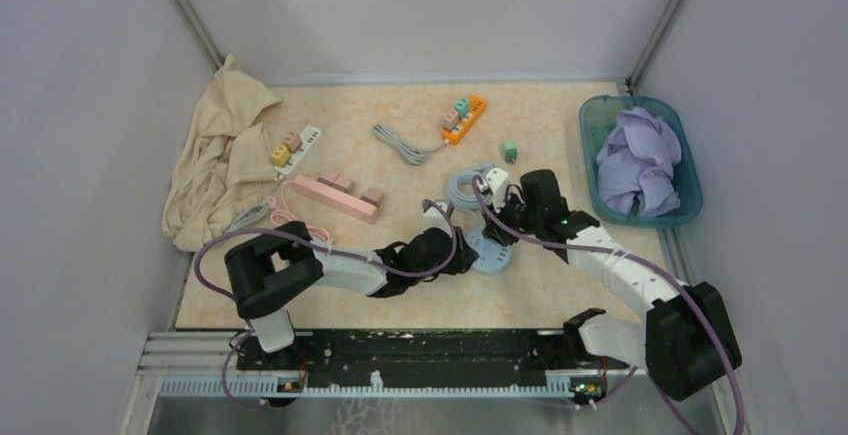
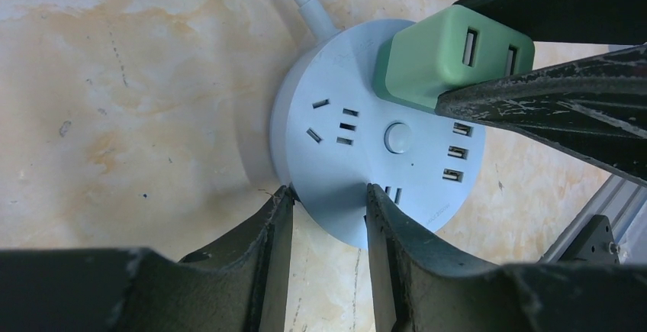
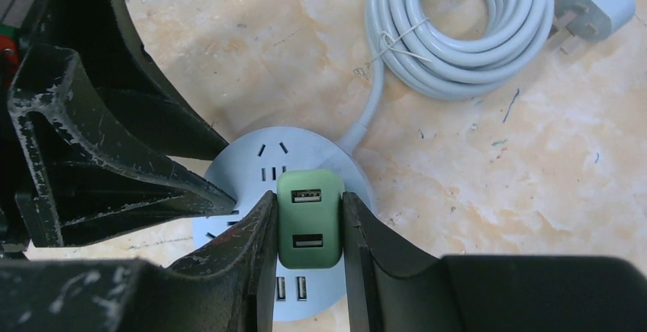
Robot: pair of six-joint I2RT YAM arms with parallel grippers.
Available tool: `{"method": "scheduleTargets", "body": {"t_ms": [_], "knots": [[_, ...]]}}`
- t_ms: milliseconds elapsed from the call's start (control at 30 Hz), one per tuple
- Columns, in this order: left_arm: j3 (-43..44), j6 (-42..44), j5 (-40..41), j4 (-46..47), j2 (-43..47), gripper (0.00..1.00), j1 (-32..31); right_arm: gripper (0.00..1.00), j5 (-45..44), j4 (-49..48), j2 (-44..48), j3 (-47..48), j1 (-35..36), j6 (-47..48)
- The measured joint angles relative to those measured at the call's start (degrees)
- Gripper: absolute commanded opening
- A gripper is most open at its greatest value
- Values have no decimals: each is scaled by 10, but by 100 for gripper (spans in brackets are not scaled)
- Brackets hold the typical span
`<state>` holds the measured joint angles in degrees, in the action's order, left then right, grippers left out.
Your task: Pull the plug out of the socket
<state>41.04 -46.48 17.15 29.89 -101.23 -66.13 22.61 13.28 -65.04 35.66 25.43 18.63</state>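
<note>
A round light-blue socket (image 2: 358, 156) lies flat on the table, with a green two-port plug (image 2: 435, 61) standing in its top face. My right gripper (image 3: 307, 196) is shut on the plug (image 3: 309, 225), one finger pressed against each long side. My left gripper (image 2: 326, 192) is shut on the socket's near edge: one fingertip touches its rim and the other lies over its face. In the top view both grippers meet over the socket (image 1: 493, 257), the left gripper (image 1: 462, 253) from the left and the right gripper (image 1: 510, 217) from the right, which hides the plug.
The socket's white coiled cable (image 3: 458, 27) lies just behind it. Farther back are an orange power strip (image 1: 465, 118), a loose green plug (image 1: 510, 149), a pink strip (image 1: 335, 195), a white strip (image 1: 297, 145) and a beige cloth (image 1: 215, 160). A teal basket (image 1: 592, 120) sits at the right.
</note>
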Motion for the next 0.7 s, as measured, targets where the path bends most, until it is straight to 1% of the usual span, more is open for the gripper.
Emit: {"method": "scheduleTargets", "body": {"t_ms": [100, 200, 500, 600, 700], "knots": [[4, 0, 0, 3, -6, 43, 0, 0, -16, 0, 0, 0, 1, -13], [4, 0, 1, 5, -6, 42, 1, 0, -12, 1, 0, 0, 1, -10], [3, -3, -4, 3, -3, 42, 0, 0, 73, 19, 2, 9, -8, 80], [3, -4, -7, 2, -3, 43, 0, 0, 71, 17, 3, 9, -8, 78], [3, -4, -7, 3, -3, 43, 0, 0, 47, 14, 3, 9, -8, 50]]}}
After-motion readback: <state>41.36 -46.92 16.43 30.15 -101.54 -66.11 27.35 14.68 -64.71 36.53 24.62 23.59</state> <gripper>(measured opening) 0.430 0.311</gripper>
